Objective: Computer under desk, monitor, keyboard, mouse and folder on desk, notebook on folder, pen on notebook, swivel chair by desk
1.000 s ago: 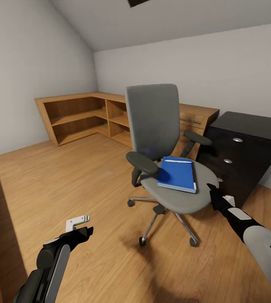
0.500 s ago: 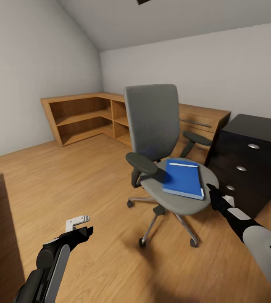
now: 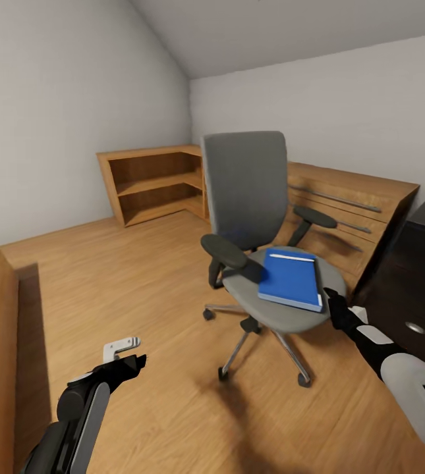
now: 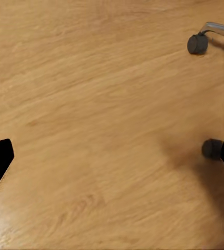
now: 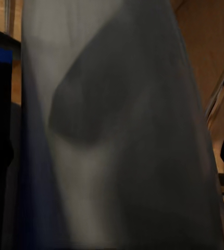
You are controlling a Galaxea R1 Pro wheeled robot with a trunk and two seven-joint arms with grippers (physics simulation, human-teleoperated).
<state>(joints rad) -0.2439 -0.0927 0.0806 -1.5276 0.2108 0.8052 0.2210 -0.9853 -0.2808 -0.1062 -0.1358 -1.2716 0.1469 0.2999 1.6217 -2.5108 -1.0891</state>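
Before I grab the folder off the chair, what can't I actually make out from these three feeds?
- Right gripper, head view: dark tip at the swivel chair seat edge beside the folder; finger opening and contact unreadable.
- Right wrist view: blurred grey chair surface, too close to read.
- Black cabinet, head view: cut off by the frame's right edge.
- Left gripper: over the floor; left wrist view does show its fingers, wide apart.

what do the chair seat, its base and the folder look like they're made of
Swivel chair seat: grey padded fabric, probably; matte, soft rounded edges.
Base: seemingly polished metal; its spokes show bright silvery glints, ending in dark castors, likely plastic.
Folder: smooth blue cover, card or plastic, with white page edges suggesting paper inside.
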